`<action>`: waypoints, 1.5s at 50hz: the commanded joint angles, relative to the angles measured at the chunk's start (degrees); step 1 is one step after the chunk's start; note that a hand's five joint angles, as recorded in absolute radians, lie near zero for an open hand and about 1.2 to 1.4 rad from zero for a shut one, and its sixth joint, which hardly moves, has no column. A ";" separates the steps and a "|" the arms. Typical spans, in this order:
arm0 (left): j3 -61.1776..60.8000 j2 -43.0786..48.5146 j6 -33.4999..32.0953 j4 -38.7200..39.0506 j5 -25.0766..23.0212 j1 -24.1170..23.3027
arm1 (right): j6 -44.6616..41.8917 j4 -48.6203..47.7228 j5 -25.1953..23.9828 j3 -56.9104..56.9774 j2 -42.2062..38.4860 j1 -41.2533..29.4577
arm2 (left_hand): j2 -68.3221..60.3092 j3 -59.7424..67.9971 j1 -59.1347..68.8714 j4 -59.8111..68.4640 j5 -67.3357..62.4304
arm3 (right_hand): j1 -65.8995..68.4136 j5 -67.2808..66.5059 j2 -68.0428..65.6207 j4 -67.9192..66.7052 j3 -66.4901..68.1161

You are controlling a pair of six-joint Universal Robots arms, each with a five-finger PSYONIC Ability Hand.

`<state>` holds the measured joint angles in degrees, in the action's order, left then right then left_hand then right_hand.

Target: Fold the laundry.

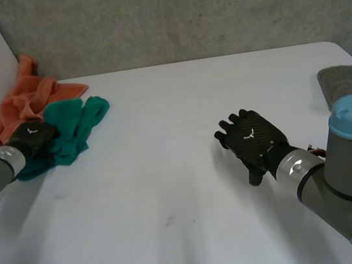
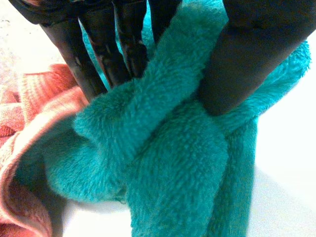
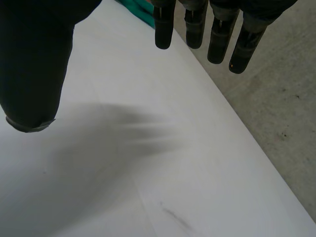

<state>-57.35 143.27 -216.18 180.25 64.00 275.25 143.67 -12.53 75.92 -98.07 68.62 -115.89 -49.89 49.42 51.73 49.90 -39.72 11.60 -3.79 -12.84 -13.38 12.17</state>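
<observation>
Head view: teal towel [image 1: 77,126] lay bunched at the table's [image 1: 189,222] far left corner, touching a crumpled orange towel [image 1: 34,99]; nothing folded yet. Left hand [image 1: 32,138] pinched a ridge of the teal towel between fingers [image 2: 98,54] and thumb. Right hand [image 1: 254,139] hung slack, fingers straight, over bare table. Grey cloth [image 1: 346,82] lay at the right edge. The wide bare middle looked fit for spreading; the left edge was close.

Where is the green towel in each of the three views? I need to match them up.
Head view: green towel at the white table's left edge, under the left hand, beside the orange towel.
Left wrist view: green towel pinched between that hand's fingers and thumb, orange towel beside it.
Right wrist view: a green towel sliver beyond the right hand.
Shared landmark: the white table.
</observation>
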 commanded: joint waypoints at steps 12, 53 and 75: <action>-27.97 -36.82 26.15 17.86 6.92 -25.61 | 1.08 -1.45 2.99 -1.86 5.73 6.37 | -30.11 30.58 28.27 30.10 -30.28 | -1.60 3.79 2.84 3.38 -2.17; -37.92 -35.25 20.21 1.50 19.15 -27.57 | 7.58 20.79 -0.87 6.40 3.73 2.43 | 36.82 -36.34 -38.66 -36.82 36.64 | -1.60 3.79 2.84 3.38 -2.17; -27.21 -18.56 15.44 6.87 9.64 -35.83 | 8.03 12.18 8.63 1.48 1.52 1.45 | 22.53 -22.06 -24.37 -22.54 22.36 | -1.60 3.79 2.84 3.38 -2.17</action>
<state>-89.64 118.93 -200.93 187.35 71.53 241.49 152.42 -0.01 84.77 -94.31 68.06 -114.65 -20.89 20.85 21.09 21.06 -11.14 11.60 -3.80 -12.84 -13.38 12.17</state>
